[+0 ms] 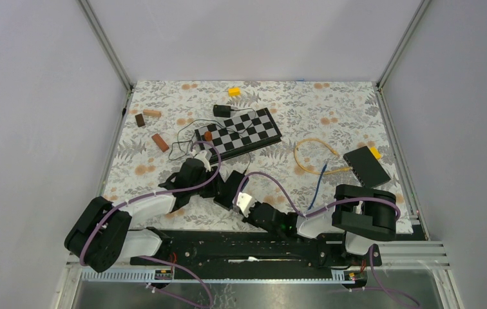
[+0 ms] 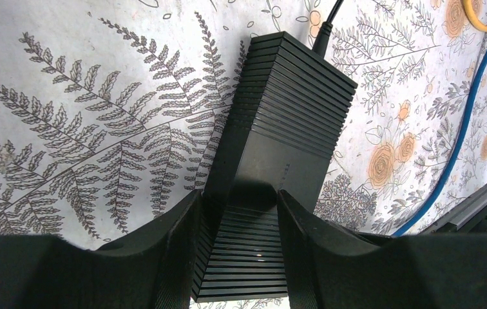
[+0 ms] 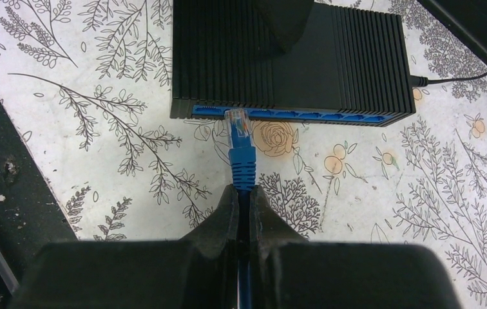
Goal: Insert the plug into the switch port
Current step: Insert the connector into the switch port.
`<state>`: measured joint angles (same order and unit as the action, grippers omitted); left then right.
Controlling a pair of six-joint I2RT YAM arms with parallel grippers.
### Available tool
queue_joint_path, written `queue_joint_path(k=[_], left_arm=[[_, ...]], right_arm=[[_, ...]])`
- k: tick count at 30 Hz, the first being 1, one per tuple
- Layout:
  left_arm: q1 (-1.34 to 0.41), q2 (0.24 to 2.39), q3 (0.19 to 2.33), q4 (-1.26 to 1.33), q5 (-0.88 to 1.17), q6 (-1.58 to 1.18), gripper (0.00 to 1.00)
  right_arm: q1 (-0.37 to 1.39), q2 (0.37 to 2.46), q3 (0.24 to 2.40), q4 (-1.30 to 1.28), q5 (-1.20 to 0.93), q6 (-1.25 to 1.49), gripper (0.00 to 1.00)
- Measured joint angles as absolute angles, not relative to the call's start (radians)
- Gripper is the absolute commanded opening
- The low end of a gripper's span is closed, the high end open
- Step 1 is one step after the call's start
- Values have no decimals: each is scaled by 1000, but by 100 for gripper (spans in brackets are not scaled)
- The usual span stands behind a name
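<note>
The switch is a black ribbed box lying on the floral cloth, its row of blue-lit ports facing my right wrist camera. My left gripper is part open at the switch. My right gripper is shut on the blue cable just behind the plug. The plug's clear tip is at the mouth of a port near the left end, slightly tilted. From above, both grippers meet at the switch near the table's front centre.
A chessboard lies behind the switch with a thin black wire and an adapter. A yellow cable loop and a black box sit to the right. Wooden blocks lie at the left, and the blue cable trails right.
</note>
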<state>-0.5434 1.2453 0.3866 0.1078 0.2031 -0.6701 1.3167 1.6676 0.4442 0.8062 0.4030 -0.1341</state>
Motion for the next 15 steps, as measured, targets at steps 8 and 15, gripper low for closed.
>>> queue_joint_path(k=[8, 15], left_arm=[[-544, 1232, 369, 117, 207, -677, 53], [-555, 1205, 336, 143, 213, -691, 53]], right_arm=[[1317, 1668, 445, 805, 416, -78, 0], [1316, 1670, 446, 803, 437, -53, 0]])
